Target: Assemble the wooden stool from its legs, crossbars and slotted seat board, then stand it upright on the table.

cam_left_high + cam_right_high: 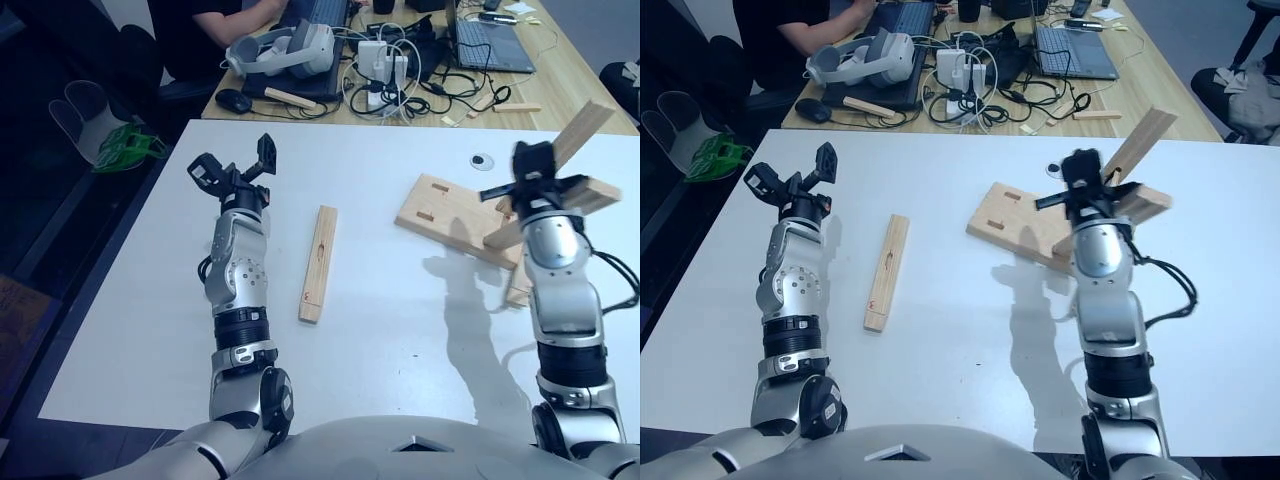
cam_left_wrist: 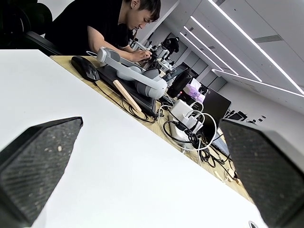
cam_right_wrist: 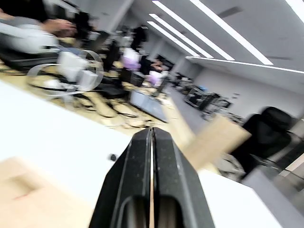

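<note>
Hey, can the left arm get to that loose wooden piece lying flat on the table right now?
Probably yes. The left gripper is open and empty, just to the left of the wooden piece, with only white table between them and nothing lying on the piece.

Pale unfinished wood seat board (image 1: 443, 216), matching wooden bar (image 1: 318, 265), smooth matt white table (image 1: 380, 345)

White table (image 1: 400, 340); pale wood board (image 1: 445, 215) at two o'clock; pale stick (image 1: 318, 263), red marks at its six o'clock end; left gripper (image 1: 236, 160) and right gripper (image 3: 152, 135) black
</note>
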`<state>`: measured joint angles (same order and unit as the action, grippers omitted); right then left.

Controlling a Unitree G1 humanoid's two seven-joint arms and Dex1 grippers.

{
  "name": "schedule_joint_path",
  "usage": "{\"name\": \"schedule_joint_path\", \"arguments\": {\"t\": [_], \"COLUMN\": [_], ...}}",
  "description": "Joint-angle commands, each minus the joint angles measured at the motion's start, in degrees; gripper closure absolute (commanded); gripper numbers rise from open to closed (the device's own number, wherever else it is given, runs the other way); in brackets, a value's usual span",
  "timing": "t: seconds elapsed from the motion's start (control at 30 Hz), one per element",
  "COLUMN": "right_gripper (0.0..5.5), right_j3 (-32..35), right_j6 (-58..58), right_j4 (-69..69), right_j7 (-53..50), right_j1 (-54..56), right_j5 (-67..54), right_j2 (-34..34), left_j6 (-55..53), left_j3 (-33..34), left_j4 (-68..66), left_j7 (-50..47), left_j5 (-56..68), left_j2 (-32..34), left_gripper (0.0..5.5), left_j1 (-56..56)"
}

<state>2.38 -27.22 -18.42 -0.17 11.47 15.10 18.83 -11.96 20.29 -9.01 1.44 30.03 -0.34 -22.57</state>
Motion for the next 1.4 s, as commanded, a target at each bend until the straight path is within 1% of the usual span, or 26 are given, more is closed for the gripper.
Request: {"name": "schedule_joint_path", "arguments": {"t": [0.03, 0.1, 0.2, 0.27, 0.33, 0.4, 0.47, 0.57, 0.63, 0.73, 0.83, 0.9, 1.0, 1.03, 1.07, 1.13, 1.2, 1.3, 1.37, 1.4], "right_gripper": [5.46, 5.46, 5.46, 5.46, 5.46, 5.46, 5.46, 5.46, 5.46, 5.46, 5.46, 5.46, 5.46, 5.46, 5.46, 5.46, 5.46, 5.46, 5.14, 4.88], "right_j3": [5.98, 10.85, 19.27, 23.59, 25.94, 25.86, 23.99, 18.13, 13.69, 7.73, 3.9, 3.07, 4.18, 4.55, 5.26, 7.95, 9.58, 11.56, 14.85, 16.76], "right_j6": [3.84, 3.72, 0.61, 0.06, -0.14, -0.6, -2.73, -9.16, -12.88, -17.84, -20.06, -20.22, -17.53, -13.43, -6.67, 2.93, 8.16, 10.1, 10.6, 10.91], "right_j4": [1.55, 4.81, 12.75, 20.76, 30.75, 40.14, 48.2, 54.32, 54.32, 49.49, 46.33, 45.48, 43.56, 41.66, 37.81, 27.99, 19.5, 15.33, 18.93, 21.93], "right_j7": [-6.51, -10.08, -13.78, -15.35, -14.49, -10.44, -4.14, 9.23, 15.86, 23.18, 25.7, 25.28, 22.14, 21.33, 20.56, 18.73, 15.9, 12.96, 10.8, 9.51], "right_j1": [-1.83, -1.9, 2.76, 9.92, 19.38, 28.48, 35.19, 40.02, 40.68, 39.18, 37.27, 36.29, 35.29, 35.05, 35.0, 35.84, 37.79, 37.94, 34.17, 31.48], "right_j5": [1.26, -0.45, -5.26, -8.55, -12.67, -16.64, -19.79, -23.38, -24.76, -27.13, -27.92, -27.84, -27.64, -27.4, -27.44, -29.95, -30.48, -28.33, -25.73, -24.14], "right_j2": [-0.9, -2.24, -3.34, -1.15, 1.25, 2.75, 3.35, 2.56, 1.46, -1.41, -4.03, -4.98, -6.51, -6.93, -7.8, -10.27, -10.76, -6.57, -1.66, 1.03], "left_j6": [-0.94, -1.35, -1.74, -1.87, -1.89, -1.86, -1.86, -1.9, -1.93, -1.91, -1.85, -1.81, -1.75, -1.78, -1.84, -1.99, -2.06, -2.01, -2.0, -2.03], "left_j3": [0.06, -0.02, -0.15, -0.41, -0.63, -0.82, -1.02, -1.28, -1.41, -1.45, -1.43, -1.44, -1.46, -1.44, -1.41, -1.38, -1.32, -1.19, -1.06, -1.03], "left_j4": [0.87, 0.99, 1.08, 0.83, 0.67, 0.58, 0.59, 0.58, 0.66, 0.63, 0.39, 0.09, -0.11, -0.09, -0.04, 0.06, 0.33, 1.4, 2.21, 2.57], "left_j7": [-0.34, -0.37, -0.42, -0.45, -0.53, -0.6, -0.66, -0.71, -0.8, -0.9, -0.91, -0.84, -0.79, -0.77, -0.74, -0.64, -0.64, -0.98, -1.28, -1.42], "left_j5": [0.28, 0.29, 0.23, 0.05, -0.12, -0.23, -0.3, -0.3, -0.3, -0.29, -0.31, -0.34, -0.34, -0.29, -0.21, -0.05, 0.05, 0.16, 0.32, 0.4], "left_j2": [0.29, 0.37, 0.41, 0.28, 0.17, 0.04, -0.09, -0.16, -0.17, -0.1, 0.02, 0.11, 0.2, 0.23, 0.25, 0.3, 0.3, 0.07, -0.24, -0.4], "left_gripper": [0.1, 0.1, 0.1, 0.1, 0.1, 0.1, 0.1, 0.1, 0.1, 0.1, 0.1, 0.1, 0.1, 0.1, 0.1, 0.1, 0.1, 0.1, 0.1, 0.1], "left_j1": [0.63, 0.63, 0.5, 0.05, -0.26, -0.47, -0.61, -0.77, -0.79, -0.87, -1.04, -1.24, -1.39, -1.38, -1.33, -1.26, -1.05, -0.31, 0.21, 0.43]}}
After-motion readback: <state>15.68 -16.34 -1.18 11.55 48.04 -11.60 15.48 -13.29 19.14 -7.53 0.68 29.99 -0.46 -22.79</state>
